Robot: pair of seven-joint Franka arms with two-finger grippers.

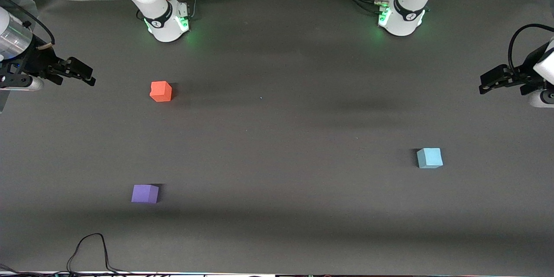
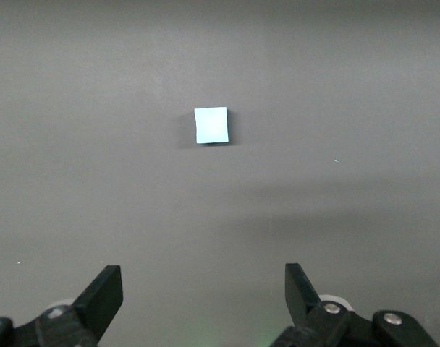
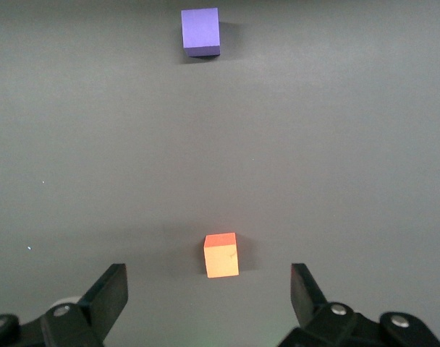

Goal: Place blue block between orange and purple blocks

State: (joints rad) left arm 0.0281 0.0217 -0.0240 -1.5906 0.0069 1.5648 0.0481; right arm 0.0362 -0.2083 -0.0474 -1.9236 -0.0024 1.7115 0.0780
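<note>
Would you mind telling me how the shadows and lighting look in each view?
Front view: broad soft shadow bands cross the table; green glow at both arm bases. Left wrist view: the blue block looks washed out. Right wrist view: the orange block and purple block cast short shadows.

The blue block [image 1: 429,158], orange block [image 1: 161,91] and purple block [image 1: 145,193] all looked like soft matt foam with no shine. They sat on a table [image 1: 277,138] covered in a dark grey, matt, cloth-like sheet. The arms' shells [image 1: 402,13] were glossy white plastic, and both grippers' fingers [image 2: 104,296] looked like matt black plastic.
</note>
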